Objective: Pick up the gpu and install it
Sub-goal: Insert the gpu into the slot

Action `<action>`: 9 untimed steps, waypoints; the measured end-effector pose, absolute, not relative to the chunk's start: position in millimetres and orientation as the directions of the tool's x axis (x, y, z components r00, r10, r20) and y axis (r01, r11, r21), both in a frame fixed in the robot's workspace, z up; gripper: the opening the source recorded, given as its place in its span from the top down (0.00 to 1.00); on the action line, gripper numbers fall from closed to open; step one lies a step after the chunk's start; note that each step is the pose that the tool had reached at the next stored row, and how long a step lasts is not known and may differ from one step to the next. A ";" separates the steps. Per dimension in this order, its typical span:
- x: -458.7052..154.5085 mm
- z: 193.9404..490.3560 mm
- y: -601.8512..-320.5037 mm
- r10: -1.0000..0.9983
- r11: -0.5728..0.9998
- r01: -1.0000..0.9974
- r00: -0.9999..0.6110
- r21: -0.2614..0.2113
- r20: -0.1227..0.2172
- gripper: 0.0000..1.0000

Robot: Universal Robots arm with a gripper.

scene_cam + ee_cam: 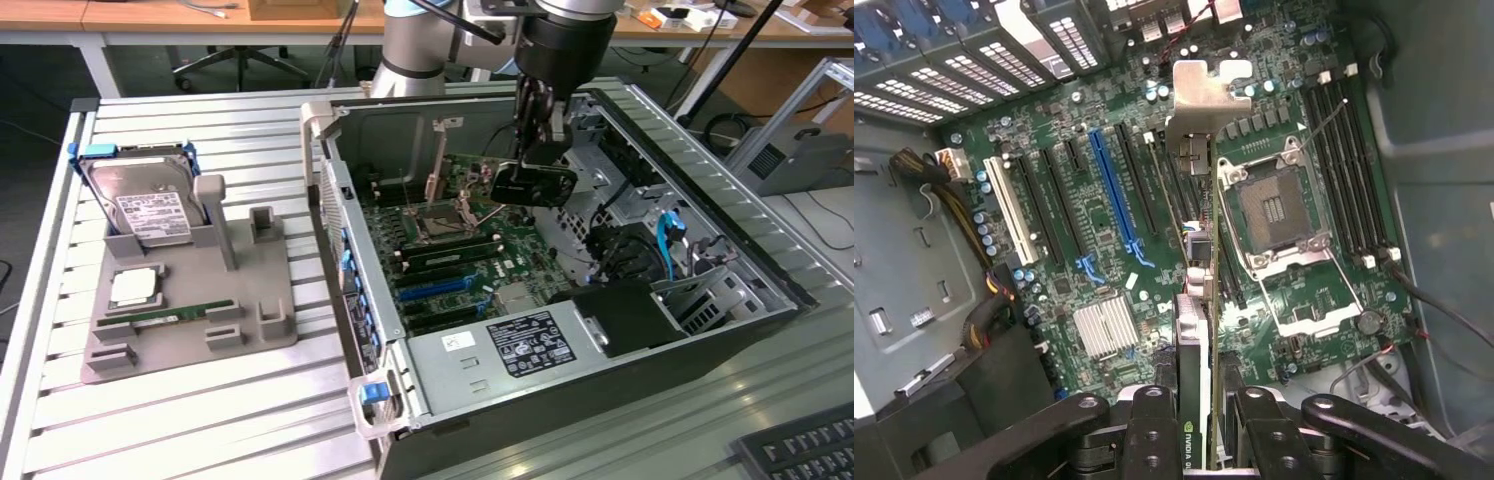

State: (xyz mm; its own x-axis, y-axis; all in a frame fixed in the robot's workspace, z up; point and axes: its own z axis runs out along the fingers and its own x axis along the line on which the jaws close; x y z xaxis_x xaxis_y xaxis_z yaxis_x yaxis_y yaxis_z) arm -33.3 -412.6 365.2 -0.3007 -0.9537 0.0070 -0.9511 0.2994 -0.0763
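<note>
The black two-finger gripper [1199,425] is squeezing its jaws tight on the thin dark flat gpu card [1192,330], holding it up on its edge with its shiny silver metal bracket [1204,100] at the far end. The card is hanging inside the big open black computer case [561,430], over the green board full of little parts [1104,160], between the long blue slot [1116,190] and the square silver chip socket [1274,215], and I cannot tell if it is touching the board. The silver hard drive with a white label [147,205] is standing in the grey plastic holder [254,275] on the exterior view's left, well apart from the case.
</note>
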 end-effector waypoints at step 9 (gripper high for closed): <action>-33.3 365.2 -412.6 -0.959 0.281 -0.957 -0.283 -0.077 0.008 0.73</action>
State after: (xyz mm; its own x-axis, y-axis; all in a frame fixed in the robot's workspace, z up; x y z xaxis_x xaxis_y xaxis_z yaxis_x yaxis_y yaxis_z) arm -33.3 -412.6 365.2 -0.2826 -0.9592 0.0079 -0.9566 0.2812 -0.0766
